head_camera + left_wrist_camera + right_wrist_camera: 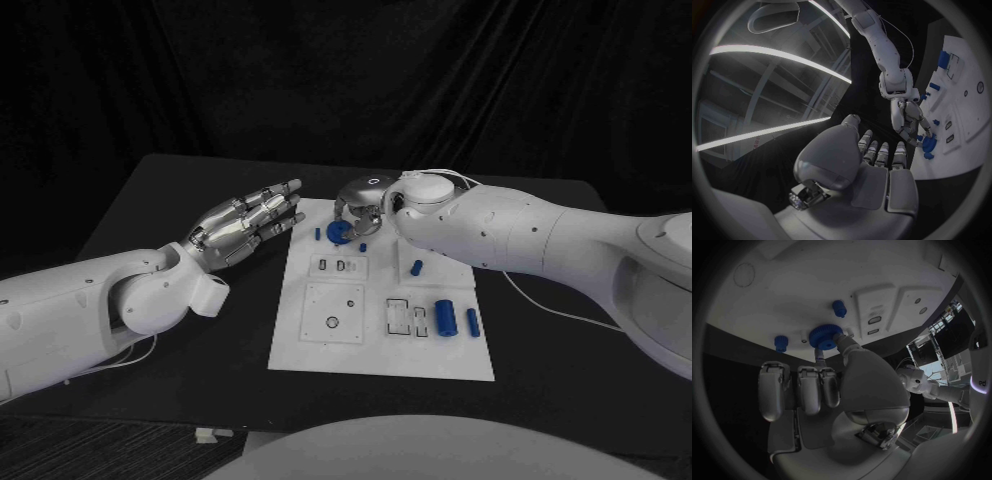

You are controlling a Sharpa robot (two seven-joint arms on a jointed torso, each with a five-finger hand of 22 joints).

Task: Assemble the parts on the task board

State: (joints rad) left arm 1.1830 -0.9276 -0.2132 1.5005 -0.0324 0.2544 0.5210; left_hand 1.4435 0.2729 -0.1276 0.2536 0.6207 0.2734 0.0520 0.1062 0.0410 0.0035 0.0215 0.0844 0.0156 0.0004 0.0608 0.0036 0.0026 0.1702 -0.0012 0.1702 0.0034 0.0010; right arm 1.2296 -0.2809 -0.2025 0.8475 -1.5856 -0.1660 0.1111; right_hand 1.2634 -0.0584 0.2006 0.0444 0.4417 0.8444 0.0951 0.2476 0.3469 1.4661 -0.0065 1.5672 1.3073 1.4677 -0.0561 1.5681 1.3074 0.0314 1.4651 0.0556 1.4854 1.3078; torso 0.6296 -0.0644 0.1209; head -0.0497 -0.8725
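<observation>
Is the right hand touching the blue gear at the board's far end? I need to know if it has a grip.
Touching. The right wrist view shows the right hand pinching the blue gear between fingertips.

- Table [173,200] — black, plain, no pattern.
- Task board [378,355] — white, with thin dark outlines marking its recesses.
- Round part [338,232] at the board's far end — saturated blue; same blue in the right wrist view.
- Small parts, e.g. a cylinder [447,316] — blue as well.
- Left hand [242,225] — silver with darker grey seams.
- Right hand [361,196] — silver; both arms glossy white.
</observation>
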